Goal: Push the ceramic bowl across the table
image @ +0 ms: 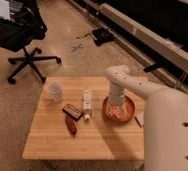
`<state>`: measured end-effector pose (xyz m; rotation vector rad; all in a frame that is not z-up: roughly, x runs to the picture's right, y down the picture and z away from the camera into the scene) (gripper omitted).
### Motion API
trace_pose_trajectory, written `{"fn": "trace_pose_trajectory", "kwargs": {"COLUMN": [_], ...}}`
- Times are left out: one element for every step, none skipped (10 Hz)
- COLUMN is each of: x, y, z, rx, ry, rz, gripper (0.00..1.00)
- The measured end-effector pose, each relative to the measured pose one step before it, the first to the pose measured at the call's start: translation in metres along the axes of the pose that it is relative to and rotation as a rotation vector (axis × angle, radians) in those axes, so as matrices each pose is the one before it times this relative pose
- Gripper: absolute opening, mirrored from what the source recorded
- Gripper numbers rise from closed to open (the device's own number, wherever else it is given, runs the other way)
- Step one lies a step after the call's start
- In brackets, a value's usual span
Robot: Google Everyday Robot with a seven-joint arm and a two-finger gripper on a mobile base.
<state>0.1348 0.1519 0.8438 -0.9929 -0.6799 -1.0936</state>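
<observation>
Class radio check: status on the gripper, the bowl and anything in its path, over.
Gripper down in the bowl, right side of table. Tube lies just left of the bowl. Cup further left.

table (47, 142): ceramic bowl (119, 110) right of white tube (87, 103); cup (55, 91) and snack bars (72, 112) to its left; gripper (116, 109) down in the bowl.

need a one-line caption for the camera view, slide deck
Robot arm reaches over the wooden table, gripper down inside the orange ceramic bowl, with a white cup and snacks alongside.
</observation>
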Motion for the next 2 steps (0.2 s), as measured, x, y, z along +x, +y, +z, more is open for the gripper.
{"fn": "trace_pose_trajectory", "kwargs": {"x": [-0.00219, -0.00031], "y": [-0.00173, -0.00055], "z": [-0.00011, -0.00198], "rx": [-0.00837, 0.00571], "ry": [-0.01568, 0.00084], "rz": [-0.02322, -0.00622], "gripper": [0.65, 0.65]}}
